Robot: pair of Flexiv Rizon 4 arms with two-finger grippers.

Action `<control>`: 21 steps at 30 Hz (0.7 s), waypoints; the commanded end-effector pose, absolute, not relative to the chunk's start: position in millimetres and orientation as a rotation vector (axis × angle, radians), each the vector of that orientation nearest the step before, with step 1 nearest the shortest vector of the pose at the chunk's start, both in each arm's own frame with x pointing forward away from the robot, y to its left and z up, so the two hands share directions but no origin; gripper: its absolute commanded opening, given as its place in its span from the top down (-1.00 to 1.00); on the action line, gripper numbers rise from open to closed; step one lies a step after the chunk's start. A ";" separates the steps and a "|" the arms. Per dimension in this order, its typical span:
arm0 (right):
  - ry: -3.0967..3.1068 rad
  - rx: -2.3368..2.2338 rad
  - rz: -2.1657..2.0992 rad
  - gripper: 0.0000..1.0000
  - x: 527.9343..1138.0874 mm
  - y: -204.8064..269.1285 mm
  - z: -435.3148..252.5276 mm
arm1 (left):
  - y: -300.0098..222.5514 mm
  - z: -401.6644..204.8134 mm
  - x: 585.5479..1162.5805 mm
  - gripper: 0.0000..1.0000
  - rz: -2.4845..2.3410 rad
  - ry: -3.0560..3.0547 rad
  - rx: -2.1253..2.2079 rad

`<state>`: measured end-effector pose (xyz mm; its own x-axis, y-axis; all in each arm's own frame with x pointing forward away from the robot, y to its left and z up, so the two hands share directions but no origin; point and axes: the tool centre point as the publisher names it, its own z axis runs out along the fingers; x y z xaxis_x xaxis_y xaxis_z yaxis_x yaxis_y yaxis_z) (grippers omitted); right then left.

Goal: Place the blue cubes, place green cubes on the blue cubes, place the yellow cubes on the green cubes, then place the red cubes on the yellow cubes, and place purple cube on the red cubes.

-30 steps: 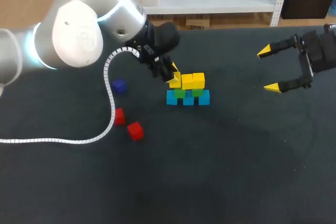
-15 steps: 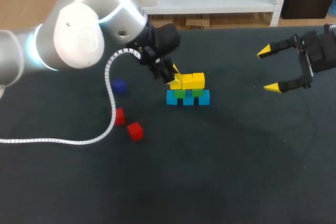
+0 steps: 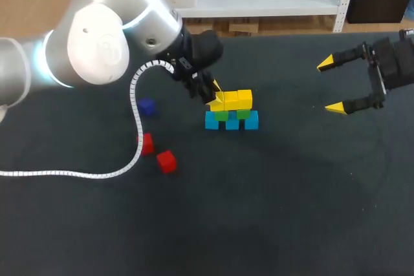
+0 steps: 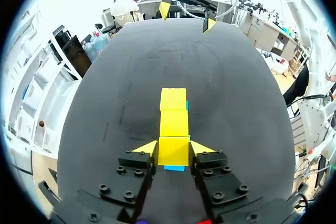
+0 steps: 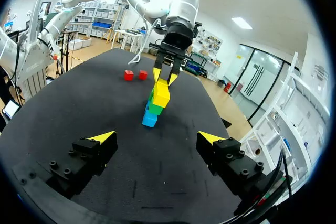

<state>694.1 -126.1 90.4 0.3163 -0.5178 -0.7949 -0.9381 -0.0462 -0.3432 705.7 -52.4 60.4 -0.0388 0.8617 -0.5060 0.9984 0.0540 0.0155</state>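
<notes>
A stack stands mid-table: blue cubes [image 3: 231,121] at the base, green cubes [image 3: 222,115] on them, and a row of yellow cubes [image 3: 237,99] on top. My left gripper [image 3: 213,94] comes down at the row's left end. In the left wrist view it [image 4: 174,148] is around the end yellow cube [image 4: 172,153], with a blue cube [image 4: 174,168] showing beneath. Two red cubes [image 3: 147,143] [image 3: 166,161] and a purple cube [image 3: 146,106] lie to the left of the stack. My right gripper [image 3: 330,85] hovers open and empty far to the right [image 5: 156,138].
A white coiled cable [image 3: 136,135] from my left arm trails over the table to the left of the purple cube and the red cubes. The dark table [image 3: 272,211] stretches bare in front of the stack and to its right.
The left gripper and its yellow cube have barely shifted at the row's end. The right arm has not moved.
</notes>
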 end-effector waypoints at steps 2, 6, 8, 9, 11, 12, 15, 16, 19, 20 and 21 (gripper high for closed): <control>1.327 -1.697 0.595 -1.00 694.3 -125.9 90.5 | -54.0 59.8 708.0 -0.06 -0.492 1.965 1.867; 1.327 -1.697 0.595 -1.00 694.3 -125.9 90.5 | -54.1 59.5 707.9 -0.61 -0.494 1.966 1.866; 1.327 -1.697 0.595 -1.00 694.3 -125.9 90.5 | -54.2 59.4 707.5 -0.95 -0.495 1.966 1.865; 1.327 -1.697 0.595 -1.00 694.3 -125.9 90.5 | -53.7 59.8 706.3 -1.00 -0.495 1.963 1.865; 1.327 -1.697 0.595 -1.00 694.3 -125.9 90.5 | -51.7 62.2 703.8 -1.00 -0.496 1.956 1.866; 1.327 -1.697 0.595 -1.00 694.3 -125.9 90.5 | -48.8 65.0 701.3 -1.00 -0.494 1.949 1.863; 1.327 -1.697 0.595 -1.00 694.3 -125.9 90.5 | -39.3 70.0 694.0 -1.00 -0.488 1.939 1.858; 1.327 -1.697 0.595 -1.00 694.3 -125.9 90.5 | -36.8 71.0 692.2 -1.00 -0.485 1.937 1.859; 1.327 -1.697 0.595 -1.00 694.3 -125.9 90.5 | -23.7 72.8 685.4 -1.00 -0.468 1.945 1.857; 1.327 -1.697 0.595 -1.00 694.3 -125.9 90.5 | -21.0 72.6 684.6 -1.00 -0.467 1.949 1.852; 1.327 -1.697 0.595 -1.00 694.3 -125.9 90.5 | -16.2 71.6 683.3 -1.00 -0.462 1.953 1.849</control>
